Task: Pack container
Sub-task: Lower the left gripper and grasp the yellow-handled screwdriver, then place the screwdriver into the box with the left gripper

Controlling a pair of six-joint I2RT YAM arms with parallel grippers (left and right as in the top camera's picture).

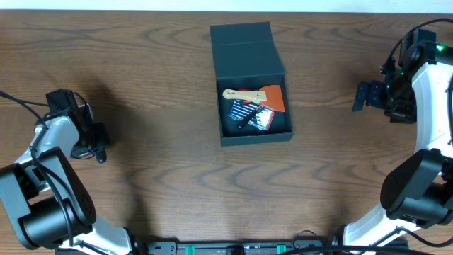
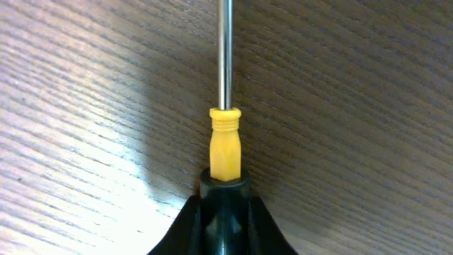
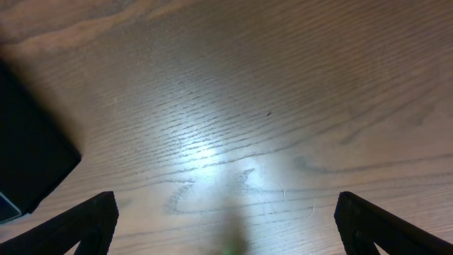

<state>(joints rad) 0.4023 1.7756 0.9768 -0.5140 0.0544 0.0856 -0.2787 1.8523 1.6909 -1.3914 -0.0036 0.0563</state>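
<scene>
The box [image 1: 256,138] sits on the wooden counter [image 1: 156,85] a little past the middle, nearer the far edge than the near one and well apart from both arms. Its lid [image 1: 245,51] is hinged open and lies back toward the far edge. Inside, a scraper [image 1: 263,95] with a pale wooden handle and an orange blade lies across the far part of the compartment. Just on the near side of it is a dark striped packet [image 1: 263,120] with a black pen [image 1: 248,118] lying slantwise on top. The left gripper [image 2: 225,191] is close to the left edge of the counter, clenched on the black handle of a screwdriver [image 2: 225,152]. The bare metal shaft runs straight away from the fingers, just above the wood grain, and its tip is out of the wrist view. The right gripper [image 3: 226,212] is near the right edge, toward the far right corner. Its two fingers are spread wide with only bare counter between them, grasping nothing. A dark corner of the box shows at the left side of the right wrist view.
</scene>
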